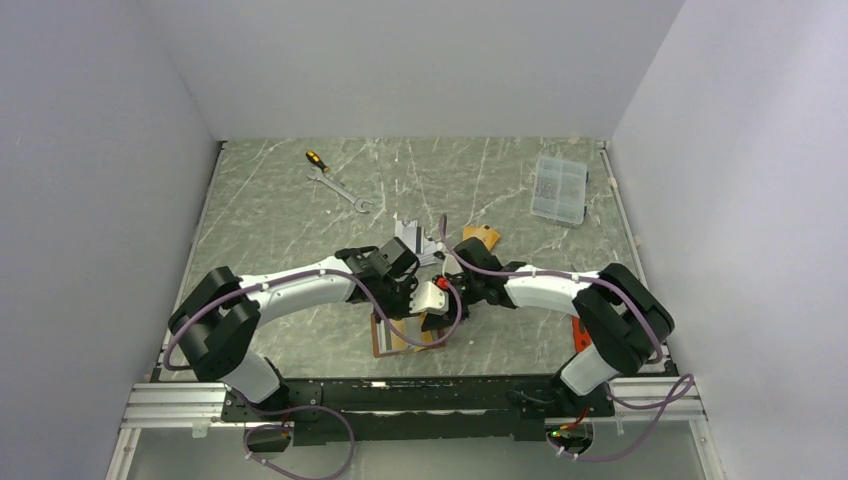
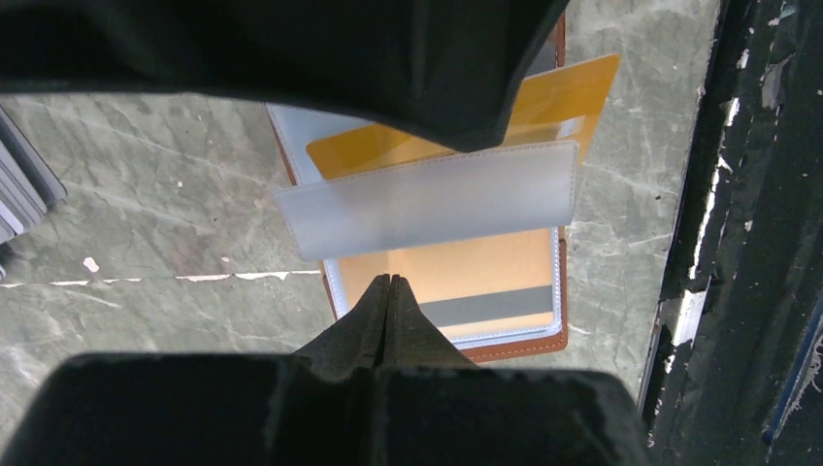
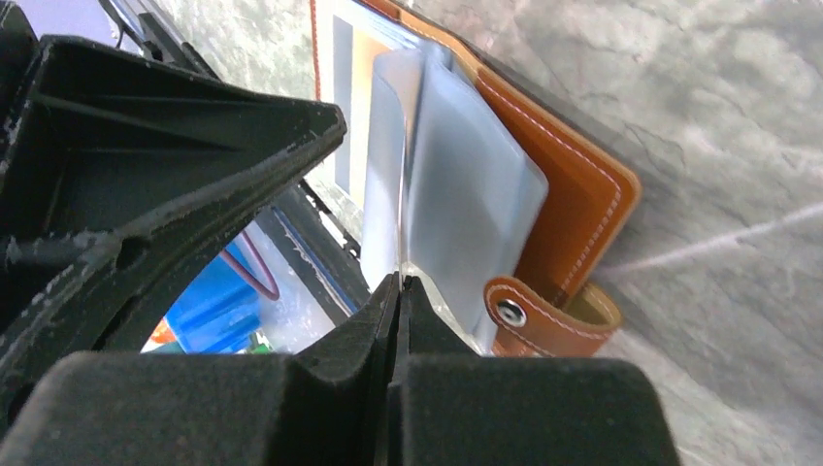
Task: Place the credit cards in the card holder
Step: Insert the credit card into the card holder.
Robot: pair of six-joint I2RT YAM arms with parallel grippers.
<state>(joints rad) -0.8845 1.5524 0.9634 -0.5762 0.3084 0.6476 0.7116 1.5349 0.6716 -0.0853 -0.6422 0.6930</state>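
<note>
Card holder lies open and flat on the surface at about 6 o'clock, close to the near edge and right under the two wrists. One gold credit card already sits in its lower pocket, grey stripe toward the left side. A second gold card pokes out toward the near side from the right half, only partly in. Between them a clear sleeve stands up off the stack.

The right gripper is closed, and from its own camera it appears to pinch the edge of that sleeve. We take this as the reason the leaf is raised: it opens a mouth for a card. The left gripper is also closed, with nothing between its fingers and its tip down at the lower pocket's edge. We judge it is moving over the holder, not pinning it.

Outward, the spare cards wait at 12 o'clock from the holder, a grey pile with an orange card just beside it. A wrench and a screwdriver lie at 11 o'clock and a clear box at 1 o'clock, all well apart.

What crowds the work is the arms themselves. Both wrists hang over the holder, and the right gripper is occupied. A dark rail runs near the holder at 3 o'clock in the left wrist view.
</note>
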